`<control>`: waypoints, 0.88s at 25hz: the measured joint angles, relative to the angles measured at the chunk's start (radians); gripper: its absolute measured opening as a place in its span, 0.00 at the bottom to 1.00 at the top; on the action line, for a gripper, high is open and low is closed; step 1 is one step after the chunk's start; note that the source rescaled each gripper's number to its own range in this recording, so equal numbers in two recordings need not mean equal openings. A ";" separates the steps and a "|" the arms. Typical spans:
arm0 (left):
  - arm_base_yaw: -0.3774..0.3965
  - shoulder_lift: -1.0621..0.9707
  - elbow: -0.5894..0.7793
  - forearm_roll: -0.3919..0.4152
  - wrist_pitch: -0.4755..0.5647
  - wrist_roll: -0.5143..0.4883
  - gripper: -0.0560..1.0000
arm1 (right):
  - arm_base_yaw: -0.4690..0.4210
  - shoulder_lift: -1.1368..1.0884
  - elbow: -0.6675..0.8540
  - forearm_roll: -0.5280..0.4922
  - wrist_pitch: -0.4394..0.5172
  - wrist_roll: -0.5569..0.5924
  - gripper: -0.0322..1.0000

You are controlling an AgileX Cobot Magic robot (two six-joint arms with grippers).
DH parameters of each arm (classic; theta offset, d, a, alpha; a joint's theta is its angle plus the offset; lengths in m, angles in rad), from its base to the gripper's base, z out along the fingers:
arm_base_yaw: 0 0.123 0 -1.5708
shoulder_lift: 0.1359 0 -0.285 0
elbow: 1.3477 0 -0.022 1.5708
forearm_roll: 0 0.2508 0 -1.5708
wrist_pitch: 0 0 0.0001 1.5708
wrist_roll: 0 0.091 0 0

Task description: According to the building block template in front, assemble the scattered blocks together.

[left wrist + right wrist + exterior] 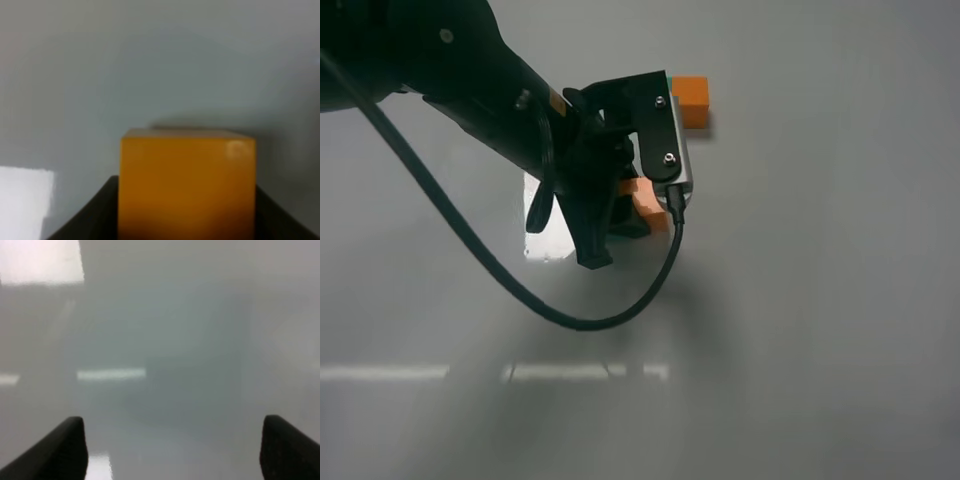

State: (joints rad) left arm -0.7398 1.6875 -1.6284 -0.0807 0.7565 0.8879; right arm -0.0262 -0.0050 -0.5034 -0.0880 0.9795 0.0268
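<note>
Two arms are sharing the task, one working: the left gripper (620, 215) is clamping the orange cube (187, 182) — on the table (820, 300) just in front of the template (690, 100). The right gripper (172, 450) is hanging spread, empty. The teal cube is hidden; advisably, press orange flush against it, matching the template's order.

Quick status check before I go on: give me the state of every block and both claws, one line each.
Left claw: down at the table, shut on the orange cube.
Orange cube: held between the left claw's fingers; whether it is lifted cannot be told.
Template bar: lying on the table behind the left arm, partly hidden.
Teal cube: not visible in any view.
Right claw: open, empty, over bare table.
</note>
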 joint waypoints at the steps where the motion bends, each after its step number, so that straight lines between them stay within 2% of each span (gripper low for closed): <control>1: -0.007 0.015 -0.015 0.001 0.000 0.000 0.06 | 0.000 0.000 0.000 0.000 0.000 0.000 0.03; 15: -0.033 0.077 -0.070 0.001 0.007 0.000 0.07 | 0.000 0.000 0.000 0.000 0.000 0.000 0.03; 16: -0.034 0.077 -0.070 0.001 0.008 0.000 0.11 | 0.000 0.000 0.000 0.000 0.000 0.000 0.03; 17: -0.036 0.079 -0.070 0.001 0.011 -0.004 0.19 | 0.000 0.000 0.000 0.000 0.000 0.000 0.03; 21: -0.044 0.073 -0.070 0.002 0.019 -0.045 0.59 | 0.000 0.000 0.000 0.000 0.000 0.001 0.03; 22: -0.047 0.070 -0.070 0.004 0.025 -0.056 0.66 | 0.000 0.000 0.000 0.000 0.000 0.001 0.03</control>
State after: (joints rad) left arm -0.7869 1.7572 -1.6988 -0.0763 0.7818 0.8316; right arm -0.0262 -0.0050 -0.5034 -0.0880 0.9795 0.0277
